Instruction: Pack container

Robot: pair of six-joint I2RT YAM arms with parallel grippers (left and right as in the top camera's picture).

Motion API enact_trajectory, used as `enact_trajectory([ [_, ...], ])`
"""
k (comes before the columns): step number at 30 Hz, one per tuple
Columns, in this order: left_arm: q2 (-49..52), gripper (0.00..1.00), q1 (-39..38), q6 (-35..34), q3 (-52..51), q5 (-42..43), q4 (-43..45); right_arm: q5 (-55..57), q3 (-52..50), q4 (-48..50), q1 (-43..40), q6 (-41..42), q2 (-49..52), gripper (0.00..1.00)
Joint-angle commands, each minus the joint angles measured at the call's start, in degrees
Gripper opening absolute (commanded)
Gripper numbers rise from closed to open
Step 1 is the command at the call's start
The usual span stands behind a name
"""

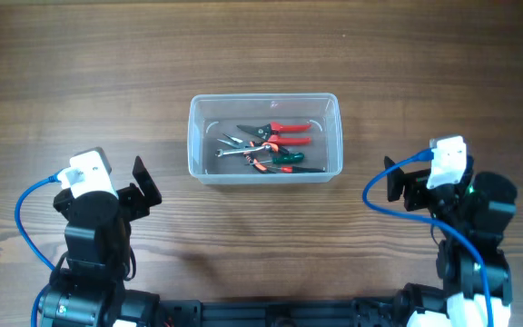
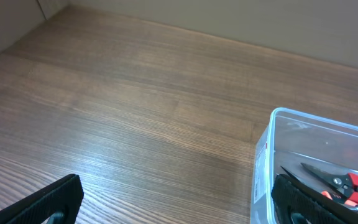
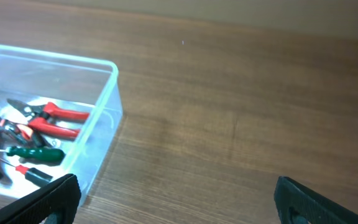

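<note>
The clear plastic container (image 1: 199, 136) stands in the middle of the wooden table. It holds several hand tools: red-handled pliers (image 1: 284, 129), a metal wrench (image 1: 234, 150) and a green-handled screwdriver (image 1: 291, 160). The container also shows at the right of the left wrist view (image 2: 265, 155) and at the left of the right wrist view (image 3: 107, 115). My left gripper (image 1: 143, 186) is open and empty, near the front left of the table. My right gripper (image 1: 394, 182) is open and empty, at the front right.
Bare wooden table (image 1: 89, 82) surrounds the container on all sides. Blue cables (image 1: 25, 218) run along both arms. A wall edge shows at the far side in the left wrist view (image 2: 229, 25).
</note>
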Motion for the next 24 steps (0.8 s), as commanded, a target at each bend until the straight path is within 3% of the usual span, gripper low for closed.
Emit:
enact_trajectory([
  [1,-0.24,1.0,0.33,-0.92,-0.55,-0.92,0.0,-1.51,-0.2,-1.97,0.26,0.9,-7.21,1.0],
  [5,-0.24,1.0,0.33,-0.92,-0.55,-0.92,0.0,-1.14,-0.2,-3.69,0.81,0.85,-14.1,1.0],
  [16,-0.24,1.0,0.33,-0.92,-0.55,-0.92,0.0,3.02,-1.64,-12.52,12.11,-1.29,-32.17,1.0],
  [19,-0.24,1.0,0.33,-0.92,-0.55,-0.92,0.0,3.74,-4.7,-9.42,12.44,-1.33,-34.93,1.0],
  [24,-0.24,1.0,0.33,-0.92,-0.55,-0.92,0.0,5.44,-12.7,4.83,12.48,-1.29,-36.5,1.0],
])
